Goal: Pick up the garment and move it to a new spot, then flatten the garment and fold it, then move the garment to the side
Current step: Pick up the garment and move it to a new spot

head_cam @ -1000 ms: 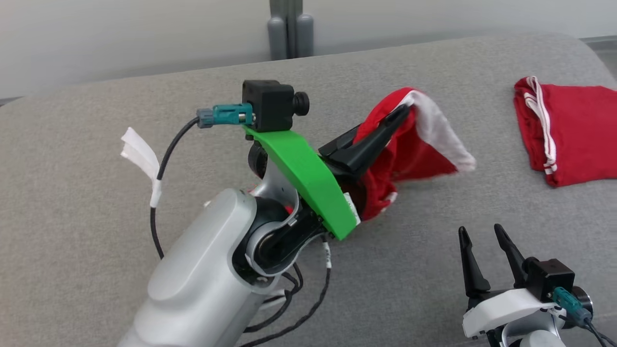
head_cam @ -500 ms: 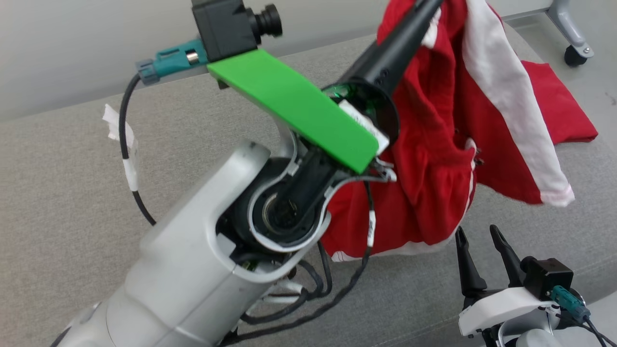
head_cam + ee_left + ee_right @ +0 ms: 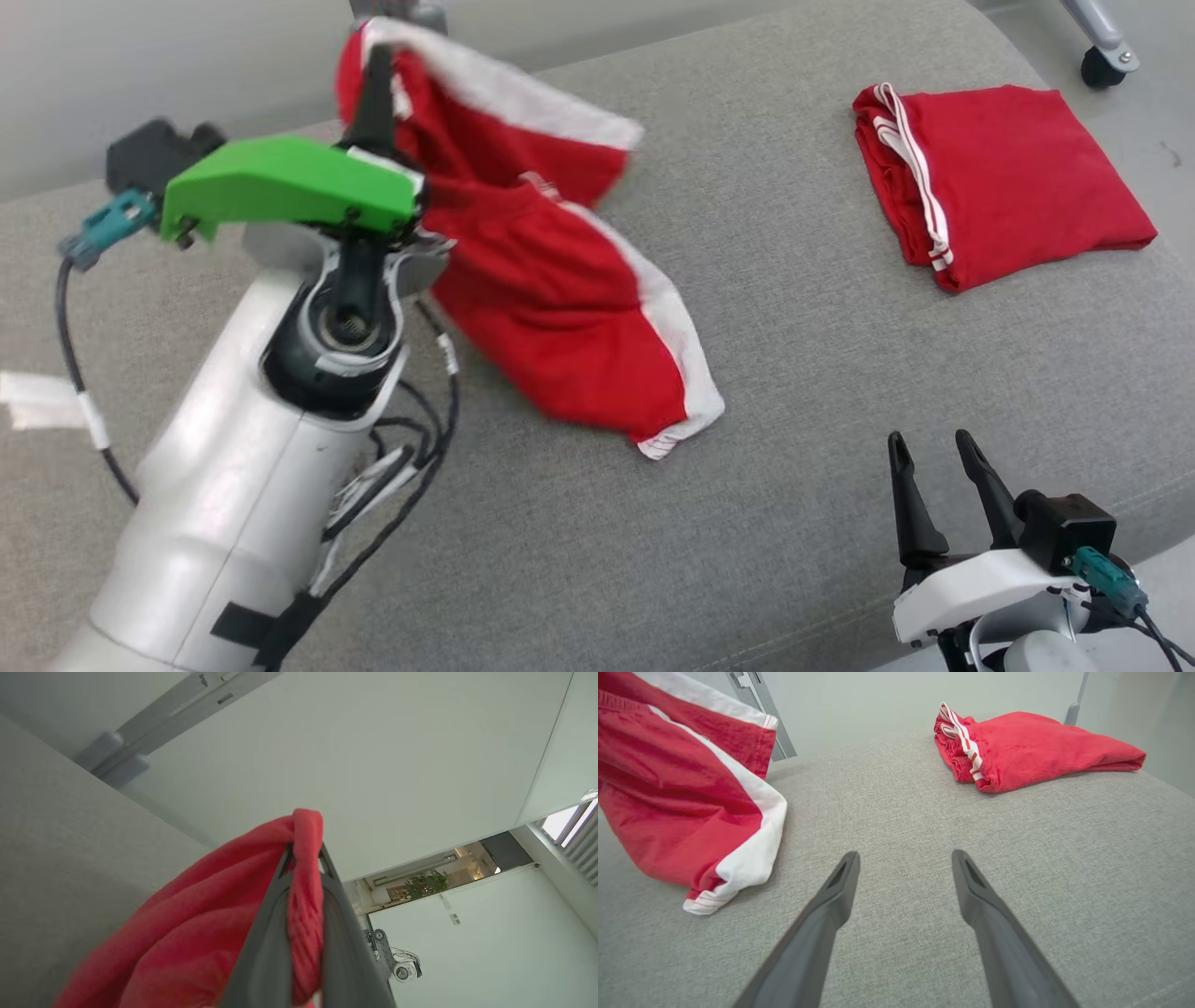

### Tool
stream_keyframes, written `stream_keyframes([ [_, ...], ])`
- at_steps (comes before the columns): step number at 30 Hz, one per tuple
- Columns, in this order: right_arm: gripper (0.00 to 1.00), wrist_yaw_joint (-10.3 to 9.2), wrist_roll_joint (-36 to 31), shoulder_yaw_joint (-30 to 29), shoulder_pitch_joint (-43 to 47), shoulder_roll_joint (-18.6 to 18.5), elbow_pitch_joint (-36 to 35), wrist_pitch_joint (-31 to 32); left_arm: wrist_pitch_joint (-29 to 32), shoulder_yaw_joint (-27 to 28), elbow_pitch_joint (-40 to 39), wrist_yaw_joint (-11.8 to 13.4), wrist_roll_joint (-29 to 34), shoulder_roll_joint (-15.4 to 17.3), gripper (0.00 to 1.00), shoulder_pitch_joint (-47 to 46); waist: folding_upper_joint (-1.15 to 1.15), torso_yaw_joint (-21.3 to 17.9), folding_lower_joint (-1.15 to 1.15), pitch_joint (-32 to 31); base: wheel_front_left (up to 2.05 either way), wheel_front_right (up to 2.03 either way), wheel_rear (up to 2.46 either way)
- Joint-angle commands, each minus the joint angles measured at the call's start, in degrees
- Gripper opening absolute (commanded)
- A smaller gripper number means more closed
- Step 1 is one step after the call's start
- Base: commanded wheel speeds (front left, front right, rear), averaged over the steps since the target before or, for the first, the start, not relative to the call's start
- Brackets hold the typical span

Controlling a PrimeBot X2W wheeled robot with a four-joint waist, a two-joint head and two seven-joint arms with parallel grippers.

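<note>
From the head view, the left gripper [image 3: 378, 70] is raised at about 11 o'clock. Its two fingers are pressed together on the top edge of the garment [image 3: 551, 308]. The garment is a pair of red shorts with a broad white band along the side and a thin white-and-red hem. It hangs from the fingers and stretches down toward the centre, slightly blurred. Its lower corner seems to lie on the grey cushion [image 3: 794, 420], a little below the middle. A green bracket [image 3: 289, 182] sits on the wrist of that arm. At 2 o'clock a second red cloth [image 3: 999, 177] lies folded on the cushion, well apart from the garment, with white stripes at its left edge. The right gripper [image 3: 929, 441] is at 5 o'clock, fingers apart and holding nothing.

In the left wrist view, the fingers are clamped on a fold of red fabric. The fabric wraps over the tips at the centre and bunches down to 7 o'clock. The cushion is at 9 o'clock, and a pale wall is behind.

In the right wrist view, the two fingers stand open over bare cushion. The garment hangs at 9 o'clock, its white band running down to the hem corner, which touches the cushion. The folded cloth lies at 1 o'clock.
</note>
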Motion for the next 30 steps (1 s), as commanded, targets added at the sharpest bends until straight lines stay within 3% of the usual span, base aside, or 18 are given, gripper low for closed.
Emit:
stream_keyframes([
  [1,1.00,-0.09,-0.64,-0.11,-0.45,0.00,0.04,-0.15,-0.40,0.97,2.07,-0.83,1.73,1.81,0.00,1.80,0.00,0.74,0.00,0.56,0.00,0.00,0.00],
  [6,1.00,-0.09,-2.05,-0.62,-0.92,-0.01,-0.12,-0.15,-0.35,6.71,10.93,-3.29,3.74,3.01,0.00,8.58,0.00,2.55,0.00,1.12,0.00,0.00,0.00],
  [12,1.00,-0.09,-4.04,-1.37,-1.15,-0.01,-0.05,-0.15,-0.23,6.81,18.70,-6.34,4.36,2.30,0.00,12.76,0.00,5.26,0.00,1.13,0.00,0.00,0.00],
  [13,1.00,-0.09,-4.19,-1.41,-1.10,-0.02,0.00,-0.15,-0.12,6.37,19.71,-6.85,4.73,2.20,0.11,13.08,0.00,5.59,0.00,0.97,0.00,0.00,0.00],
  [14,1.00,-0.09,-4.43,-1.32,-1.05,-0.03,0.03,-0.15,-0.13,5.65,20.57,-7.55,5.60,2.38,0.45,13.24,0.00,5.89,0.00,0.85,0.00,0.00,0.00],
  [16,1.00,-0.09,-4.61,-1.19,-1.10,-0.02,0.03,-0.15,-0.01,3.75,21.65,-8.92,7.43,3.03,1.00,13.58,0.00,6.25,0.00,0.62,0.00,0.00,0.00],
  [20,1.00,-0.09,-4.91,-1.58,-0.52,-0.03,-0.08,-0.15,-0.08,-2.08,23.18,-9.47,15.06,6.62,1.00,13.46,0.00,6.95,0.00,-0.15,0.00,0.00,0.00],
  [25,1.00,-0.09,-5.35,-2.12,0.36,-0.03,-0.19,-0.15,-0.45,-7.94,23.02,-5.41,28.65,12.21,1.00,9.37,0.00,7.53,0.00,-1.02,0.00,0.00,0.00],
  [27,1.00,-0.09,-5.37,-2.15,0.54,-0.03,-0.34,-0.15,-0.38,-8.78,21.26,-4.05,32.69,12.37,1.00,8.25,0.00,7.61,0.00,-1.11,0.00,0.00,0.00],
  [30,1.00,-0.09,-5.08,-1.70,0.36,-0.03,-0.64,-0.15,0.52,-11.35,18.42,-3.98,35.67,10.88,1.00,5.99,0.00,7.34,0.00,-0.35,0.00,0.00,0.00],
])
